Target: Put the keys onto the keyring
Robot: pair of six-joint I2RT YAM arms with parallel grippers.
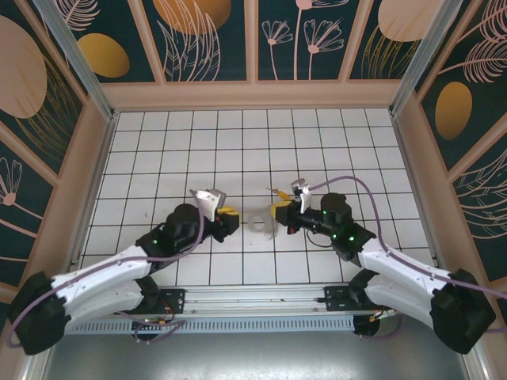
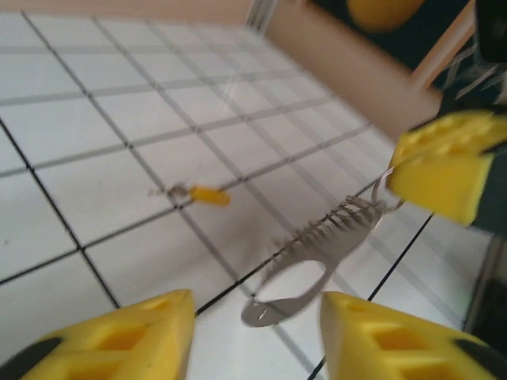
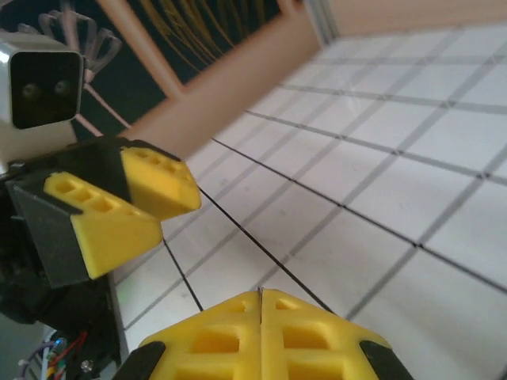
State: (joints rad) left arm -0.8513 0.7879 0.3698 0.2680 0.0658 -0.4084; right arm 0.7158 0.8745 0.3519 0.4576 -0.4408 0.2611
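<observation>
No words, numbers, labels or brand marks can be read anywhere. The dark teal wall panels [image 1: 198, 39] beyond the left tool [image 1: 230, 214] and right tool [image 1: 277, 211] carry drawn flowers and orange ovals. The white tiled worktop [image 1: 238, 142] beneath them has a plain black grid.
</observation>
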